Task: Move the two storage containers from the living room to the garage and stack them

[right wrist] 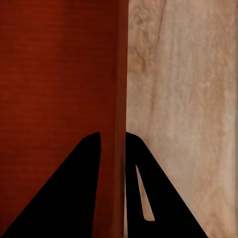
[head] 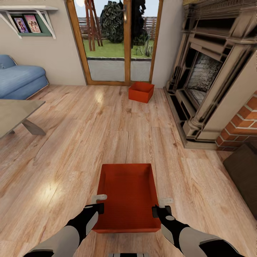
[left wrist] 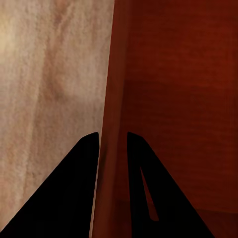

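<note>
I am in the living room. One orange-red storage container [head: 128, 192] [left wrist: 178, 99] [right wrist: 59, 74] sits open side up right in front of me, over the light wood plank floor [head: 71, 142]. My left gripper [head: 100, 204] [left wrist: 112, 135] is shut on its left wall, one finger inside and one outside. In the same way my right gripper [head: 161, 207] [right wrist: 113, 135] is shut on its right wall. I cannot tell whether it rests on the planks or hangs above them. The other storage container [head: 141, 91] stands on the floor far ahead, by the glass doors.
Wood-framed glass doors [head: 121, 43] close the far wall. A brick-and-stone fireplace [head: 214, 78] runs along the right, with a dark brown object [head: 246, 175] nearer on that side. At the left stand a blue sofa [head: 19, 80] and a grey table [head: 14, 110].
</note>
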`<state>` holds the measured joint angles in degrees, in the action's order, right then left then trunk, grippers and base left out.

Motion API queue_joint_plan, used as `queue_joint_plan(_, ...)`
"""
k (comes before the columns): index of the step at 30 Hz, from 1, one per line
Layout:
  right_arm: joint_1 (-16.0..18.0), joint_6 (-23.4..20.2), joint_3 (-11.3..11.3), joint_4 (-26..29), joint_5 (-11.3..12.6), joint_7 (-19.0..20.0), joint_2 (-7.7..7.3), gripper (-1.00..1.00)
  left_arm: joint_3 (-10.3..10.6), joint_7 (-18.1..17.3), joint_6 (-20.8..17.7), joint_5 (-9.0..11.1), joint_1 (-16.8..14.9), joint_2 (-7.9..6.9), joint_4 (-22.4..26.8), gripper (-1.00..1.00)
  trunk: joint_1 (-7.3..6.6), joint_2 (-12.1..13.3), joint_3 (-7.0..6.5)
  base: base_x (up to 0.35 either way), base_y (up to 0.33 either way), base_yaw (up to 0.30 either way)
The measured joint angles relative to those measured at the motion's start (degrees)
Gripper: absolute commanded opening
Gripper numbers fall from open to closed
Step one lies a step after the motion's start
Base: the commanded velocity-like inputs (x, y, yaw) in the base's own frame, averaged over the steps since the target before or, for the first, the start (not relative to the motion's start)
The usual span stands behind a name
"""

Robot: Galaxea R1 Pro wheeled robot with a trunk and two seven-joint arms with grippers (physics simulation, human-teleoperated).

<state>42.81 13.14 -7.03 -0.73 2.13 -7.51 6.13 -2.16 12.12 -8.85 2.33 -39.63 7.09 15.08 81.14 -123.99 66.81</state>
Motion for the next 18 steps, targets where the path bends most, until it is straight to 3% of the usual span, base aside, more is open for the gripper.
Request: queue_joint_plan(18, 0.0, -0.04, -0.19, 0.01, 0.19, 0.03, 0.05, -1.0, 0.13, -0.03, 0.0, 0.22, 0.01, -0.09, 0.01, -1.0, -3.95, 7.22, -3.23, 0.0, 0.0, 0.0)
